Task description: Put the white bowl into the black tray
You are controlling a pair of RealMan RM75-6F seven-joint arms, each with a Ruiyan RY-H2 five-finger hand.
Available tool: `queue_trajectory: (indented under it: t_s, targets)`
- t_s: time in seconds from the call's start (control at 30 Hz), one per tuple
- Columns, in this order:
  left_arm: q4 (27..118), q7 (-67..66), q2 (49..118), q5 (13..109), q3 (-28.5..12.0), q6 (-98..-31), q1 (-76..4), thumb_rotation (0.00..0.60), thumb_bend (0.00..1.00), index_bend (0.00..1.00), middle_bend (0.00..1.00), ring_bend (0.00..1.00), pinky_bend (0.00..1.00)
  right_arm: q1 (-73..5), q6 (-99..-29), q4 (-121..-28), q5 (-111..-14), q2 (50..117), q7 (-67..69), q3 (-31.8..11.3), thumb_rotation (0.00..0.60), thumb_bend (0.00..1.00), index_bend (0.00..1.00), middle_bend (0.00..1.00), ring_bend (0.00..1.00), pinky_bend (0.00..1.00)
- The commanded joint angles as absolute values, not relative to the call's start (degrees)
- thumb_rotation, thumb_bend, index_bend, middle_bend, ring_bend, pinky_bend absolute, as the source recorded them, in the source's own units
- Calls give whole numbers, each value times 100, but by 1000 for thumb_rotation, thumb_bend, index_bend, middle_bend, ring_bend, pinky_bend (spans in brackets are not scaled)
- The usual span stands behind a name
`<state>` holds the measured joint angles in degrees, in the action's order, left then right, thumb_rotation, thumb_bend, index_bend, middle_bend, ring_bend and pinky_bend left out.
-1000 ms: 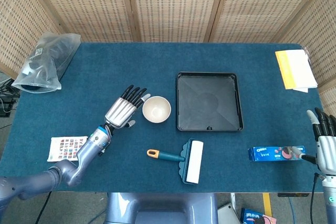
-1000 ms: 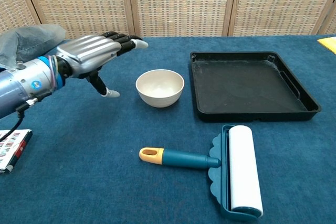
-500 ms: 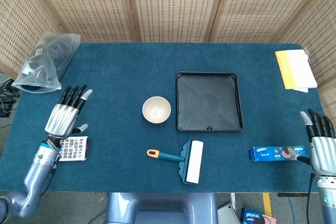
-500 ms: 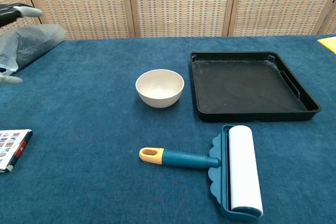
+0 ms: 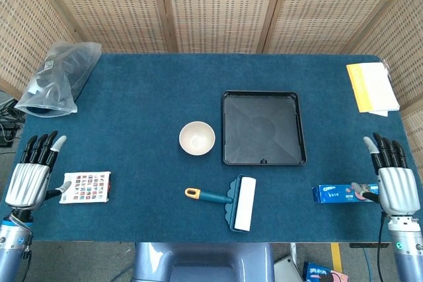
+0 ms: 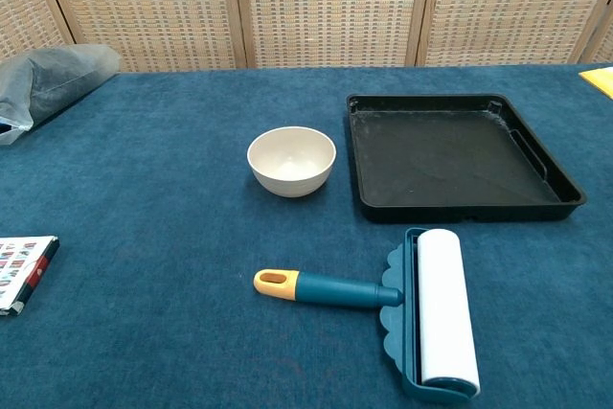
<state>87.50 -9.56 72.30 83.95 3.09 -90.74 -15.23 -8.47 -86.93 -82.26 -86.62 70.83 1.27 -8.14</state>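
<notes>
One round, empty white bowl [image 5: 197,138] at nine o'clock of one black tray [image 5: 264,127]; left hand [image 5: 30,175] and right hand [image 5: 392,179] both spread, holding nothing.

the bowl [image 5: 197,138] sits just left of the tray [image 5: 264,156], with the lint roller [image 5: 231,201] nearer the robot.

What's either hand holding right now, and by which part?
Nothing. Left hand and right hand are both open at the table's edges; the white bowl sits untouched.
</notes>
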Motion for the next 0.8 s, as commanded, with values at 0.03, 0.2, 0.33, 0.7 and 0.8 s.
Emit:
queue_trajectory:
  t_s: [0.03,0.2,0.33,0.7,0.8]
  targets:
    - [8723,-905,7227,8428,277,-9036,-1520,600,62,0,0,0,0,-1106,-8600,-8485,-8883,7040,-167,-923,600,158,171,0,0,1]
    - [8680,-840,7246,8488,230,-8908,-1529,600,62,0,0,0,0,-1738,-8059,-9131,-8956,7054,-787,-1228,600,162,253,0,0,31]
    - [8659,-748,7247,8542,169,-8874,-1513,600,63,0,0,0,0,-2309,-7433,-9425,-8715,7310,-1211,-1487,600,164,289,11,0,50]
    - [8489,-403,7253,8479,30,-8604,-1509,600,63,0,0,0,0,-3677,-6052,-9052,-7876,8405,-1805,-1930,600,163,320,41,0,58]
    - [8410,-286,7267,8421,-14,-8484,-1515,600,63,0,0,0,0,-4012,-5785,-8779,-7660,8778,-1938,-1968,600,169,335,48,0,59]
